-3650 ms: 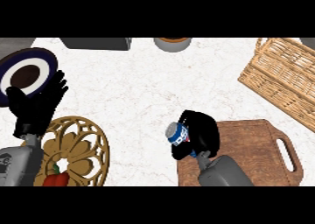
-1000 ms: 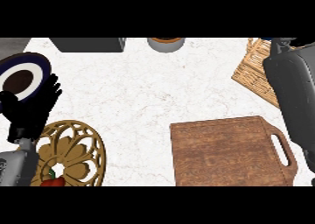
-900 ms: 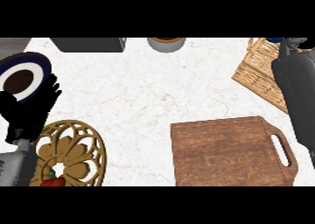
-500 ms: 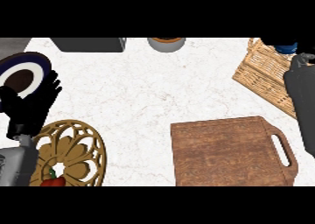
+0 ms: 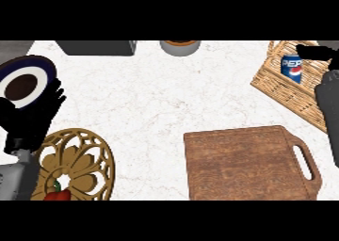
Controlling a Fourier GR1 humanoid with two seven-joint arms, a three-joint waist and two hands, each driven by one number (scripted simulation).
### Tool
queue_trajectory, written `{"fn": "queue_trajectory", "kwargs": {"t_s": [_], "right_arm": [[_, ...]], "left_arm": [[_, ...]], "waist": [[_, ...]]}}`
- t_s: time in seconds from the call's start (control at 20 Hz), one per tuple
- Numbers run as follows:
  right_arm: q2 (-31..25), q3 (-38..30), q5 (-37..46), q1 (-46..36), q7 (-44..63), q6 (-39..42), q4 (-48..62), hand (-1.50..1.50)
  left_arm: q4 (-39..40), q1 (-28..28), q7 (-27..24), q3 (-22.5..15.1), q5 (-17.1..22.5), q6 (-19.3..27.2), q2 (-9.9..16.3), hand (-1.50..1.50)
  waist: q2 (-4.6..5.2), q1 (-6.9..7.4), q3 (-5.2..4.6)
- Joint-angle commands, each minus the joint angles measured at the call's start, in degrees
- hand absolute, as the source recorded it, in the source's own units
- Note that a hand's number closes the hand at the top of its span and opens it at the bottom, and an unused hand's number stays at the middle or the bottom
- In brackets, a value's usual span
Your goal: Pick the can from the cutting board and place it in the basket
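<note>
- Your can (image 5: 292,68) stands upright inside the basket (image 5: 283,92), near its far left wall, its blue label facing you. Its long axis runs vertical.
- Your right robot hand (image 5: 318,52) shows as a dark shape at the view's upper right, just beside the can on its right and slightly farther away. Its fingers no longer hold the can; only a little of the hand shows.
- The relation that matters now: the can lies to the left of the right robot hand, touching or nearly so. Judging by this, the placing looks done, and the coming move is to draw the hand up and away without tipping the can.
- The right hand is by far the nearer; the left is well apart, across the tabletop (image 5: 165,103).
- Your left robot hand (image 5: 29,117) rests at the view's left, fingers spread and upright, holding nothing.
- Count: one can, one basket, one cutting board (image 5: 245,162) with nothing on it, two robot hands.
- Also there: one plate (image 5: 5,77) behind the left hand and one round gold trivet (image 5: 78,164) below it.
</note>
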Motion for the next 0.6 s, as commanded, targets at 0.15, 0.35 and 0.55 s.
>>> {"fn": "queue_trajectory", "kwargs": {"t_s": [0.15, 0.35, 0.55], "right_arm": [[-2.58, -3.92, -8.04, -2.46, -13.09, -2.74, 5.62, -1.5], [-3.75, -8.33, -10.79, -0.97, -8.07, -5.63, -1.24, -1.5], [0.02, -11.74, -15.65, 3.44, -8.5, -12.06, -8.76, -1.5]], "left_arm": [[-2.16, 0.06, 1.91, 0.58, 0.92, -0.82, 0.48, 0.0], [0.51, -1.37, 1.03, 1.18, 1.04, -0.6, 0.33, 0.0], [0.71, 0.27, 0.57, 1.16, 0.29, -0.25, 0.27, 0.0]], "waist": [[-0.01, 0.32, 0.02], [-0.22, -0.74, 0.0], [-0.5, -1.2, 0.01]]}}
